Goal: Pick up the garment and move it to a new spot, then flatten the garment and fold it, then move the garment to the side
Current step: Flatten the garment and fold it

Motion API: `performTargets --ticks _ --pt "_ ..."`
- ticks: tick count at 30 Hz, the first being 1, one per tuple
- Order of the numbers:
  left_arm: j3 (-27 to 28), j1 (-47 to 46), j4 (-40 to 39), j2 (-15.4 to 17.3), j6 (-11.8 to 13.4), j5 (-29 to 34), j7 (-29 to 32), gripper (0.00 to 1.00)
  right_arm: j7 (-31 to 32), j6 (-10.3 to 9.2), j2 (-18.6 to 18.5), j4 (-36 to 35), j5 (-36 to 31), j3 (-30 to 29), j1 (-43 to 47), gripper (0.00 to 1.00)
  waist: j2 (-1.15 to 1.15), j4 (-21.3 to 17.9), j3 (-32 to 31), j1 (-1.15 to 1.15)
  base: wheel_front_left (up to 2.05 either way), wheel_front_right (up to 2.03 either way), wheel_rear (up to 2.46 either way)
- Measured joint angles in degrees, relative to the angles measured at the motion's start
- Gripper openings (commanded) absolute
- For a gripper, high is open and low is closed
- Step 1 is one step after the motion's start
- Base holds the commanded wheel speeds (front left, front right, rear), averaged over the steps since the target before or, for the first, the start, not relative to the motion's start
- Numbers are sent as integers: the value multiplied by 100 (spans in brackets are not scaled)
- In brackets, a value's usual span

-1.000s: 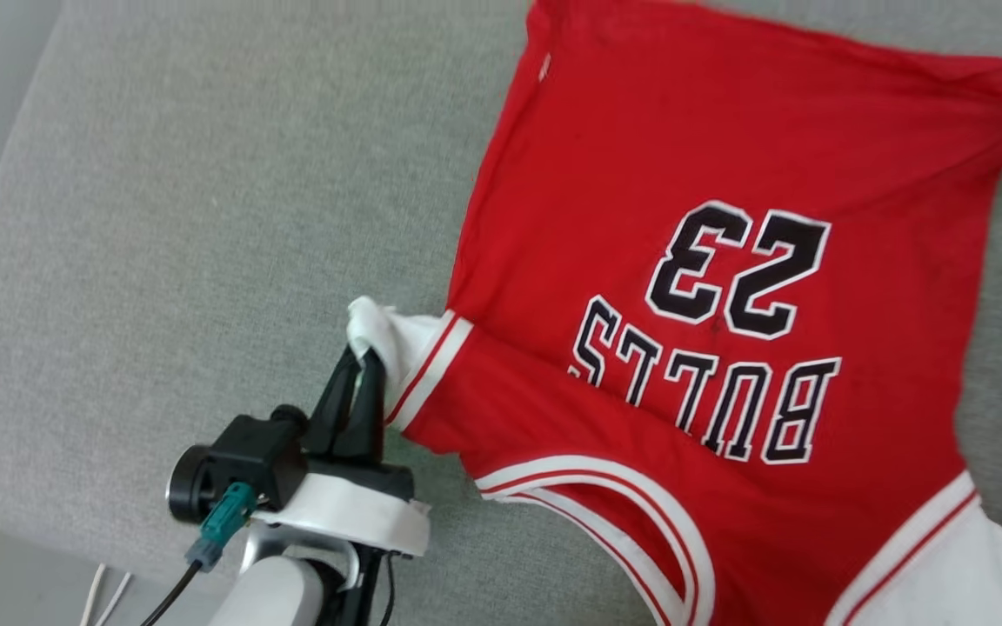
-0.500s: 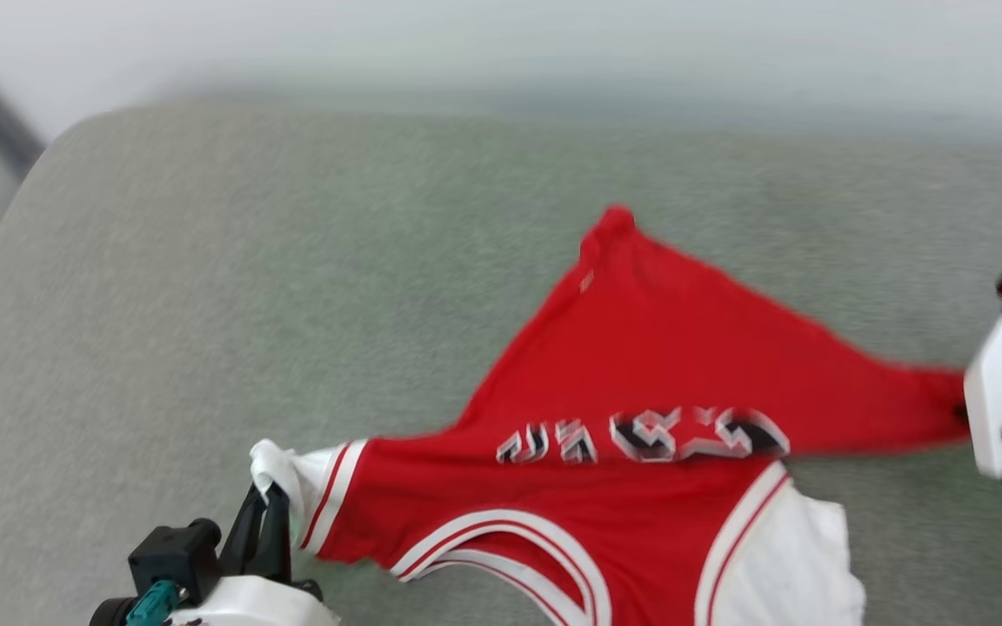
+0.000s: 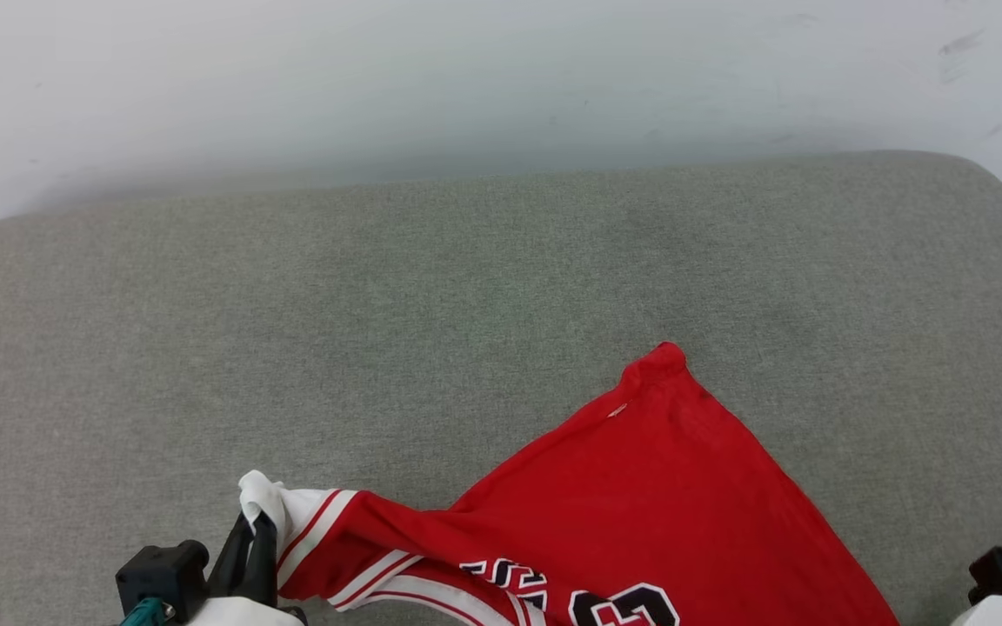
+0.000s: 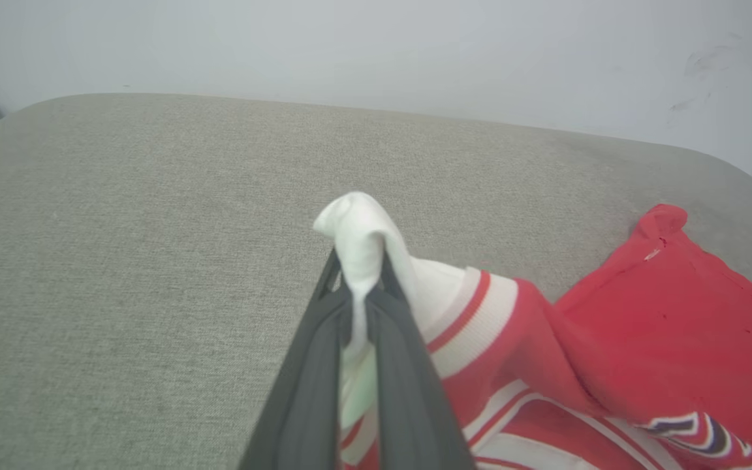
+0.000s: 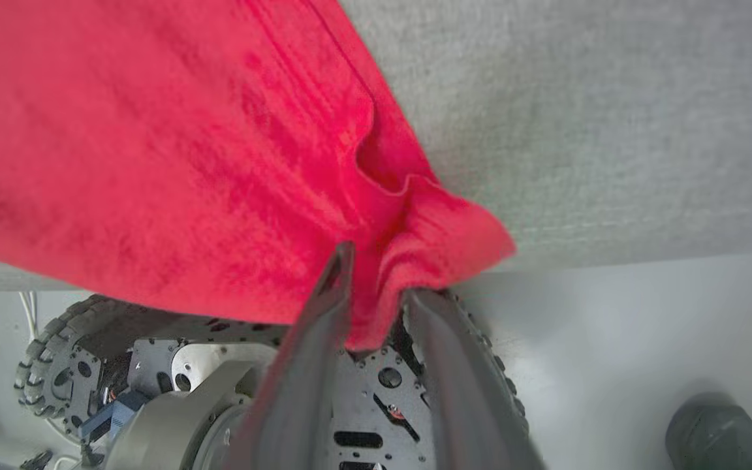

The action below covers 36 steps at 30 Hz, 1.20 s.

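**Shirt at the cushion's near edge**

My left end effector (image 4: 360, 261) clamps the shirt (image 3: 640, 487) by its white sleeve. My right end effector (image 5: 379, 274) has its fingers parted, with a red corner between them. The shirt lies on the grey cushion (image 3: 466, 304), a wall (image 3: 466, 78) behind and my wheel (image 5: 56, 365) below.

a grey-green fabric cushion (image 3: 379, 304) sits before a pale, faintly scuffed wall (image 3: 466, 78) in soft light.
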Motion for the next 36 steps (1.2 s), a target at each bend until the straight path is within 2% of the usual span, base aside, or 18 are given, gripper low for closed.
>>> performTargets --ticks 3,8,12,14,16,20,25,26,27,31,36 --pt "-19 1 -26 18 0 0 29 0 -578 0 108 -294 -77 1 -36 100 0 -22 26 0 0 0 0" --pt "-78 -43 -77 22 1 13 78 0 -1951 0 155 -369 -81 -43 -398 100 0 2 102 0 0 0 0" --pt "-141 -184 -140 21 -3 65 96 0 -2949 0 203 -170 16 -9 -813 100 0 70 185 1 0 0 0" --pt "-188 -314 -170 8 -9 111 96 0 -3419 0 155 114 120 73 -1324 100 0 135 276 1 0 0 0" --pt "-218 -407 -198 -8 -18 135 86 0 -3542 0 88 310 214 209 -1663 100 0 172 359 1 0 0 0" --pt "-319 -648 -258 -58 -58 209 73 0 -3183 0 -258 708 344 624 -2373 100 0 267 579 1 0 0 0" --pt "-441 -968 -258 -145 -136 285 15 0 -2141 -1 -783 1066 677 1356 -3359 100 0 442 911 2 0 0 0" --pt "-441 -968 -258 -145 -136 285 15 0 -2141 -1 -783 1066 677 1356 -3359 100 0 442 911 2 0 0 0" --pt "-497 -1083 -226 -196 -164 304 -12 0 -1772 -1 -921 1159 829 1630 -3649 100 0 532 1026 2 0 0 0" --pt "-561 -1305 -145 -268 -223 319 -88 0 -1195 -1 -1081 1405 1039 2132 -4108 100 0 723 1236 3 0 0 0" --pt "-632 -1494 -48 -355 -285 352 -178 0 -803 -1 -1121 1727 1316 2732 -4543 100 0 903 1497 3 0 0 0"
